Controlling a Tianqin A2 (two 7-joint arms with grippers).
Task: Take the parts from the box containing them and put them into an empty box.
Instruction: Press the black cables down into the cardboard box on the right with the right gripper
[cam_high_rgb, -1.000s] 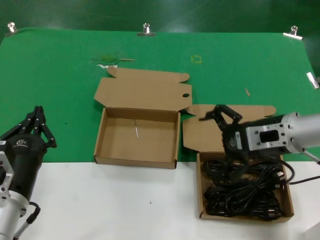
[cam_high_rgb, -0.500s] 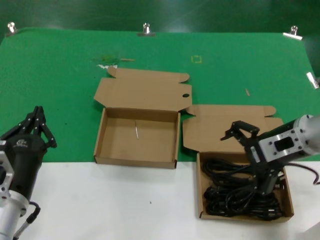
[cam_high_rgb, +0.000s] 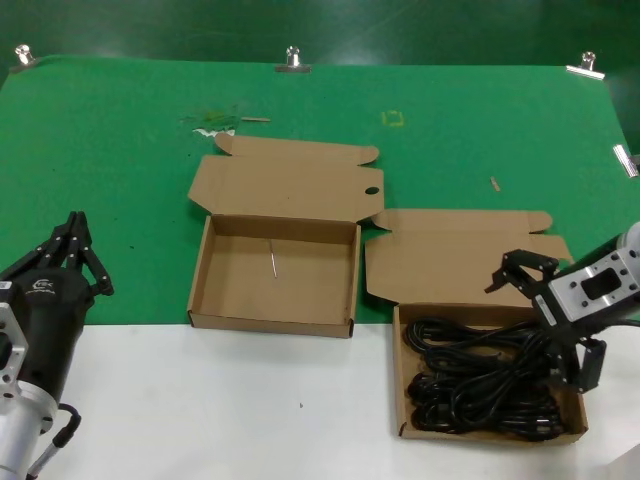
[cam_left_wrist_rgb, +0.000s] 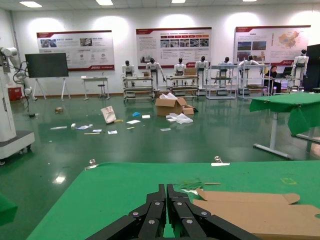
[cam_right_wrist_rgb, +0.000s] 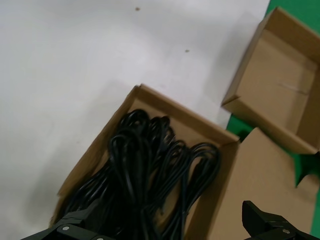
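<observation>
The squarer box (cam_high_rgb: 405, 425) held black coiled cables (cam_high_rgb: 480, 385); the wide box (cam_high_rgb: 272, 324) held one pale sliver (cam_high_rgb: 272, 258), perhaps paper. The right gripper (cam_high_rgb: 550, 320) hung spread above the cables; the left gripper (cam_high_rgb: 72, 240) sat closed, parked.

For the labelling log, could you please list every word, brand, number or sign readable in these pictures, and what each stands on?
Left end effector, parked at the table's left edge: a small white logo on the arm's black housing, too small to read.
Wall posters in the left wrist view: headings and text too small to read.
Box of cables, empty box, right end effector: no text visible.
</observation>
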